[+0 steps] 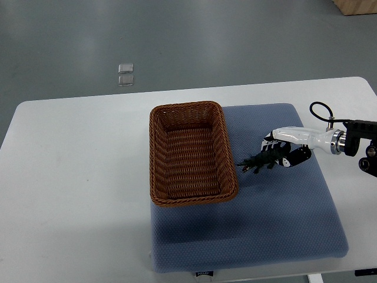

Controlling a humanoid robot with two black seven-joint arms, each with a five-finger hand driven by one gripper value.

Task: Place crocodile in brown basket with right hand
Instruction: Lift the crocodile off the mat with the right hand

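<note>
The right hand (288, 148) grips the crocodile (259, 160) in closed fingers over the blue mat (283, 224), just outside the brown basket's (154, 154) right rim, so the grasp looks done while the carry-in and release remain.

A white table (70, 177) stands on a grey floor (206, 41), with perhaps a wooden crate (356, 6) beyond.

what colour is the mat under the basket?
Blue-grey mat with a fine dotted texture; the top view shows it best.
</note>
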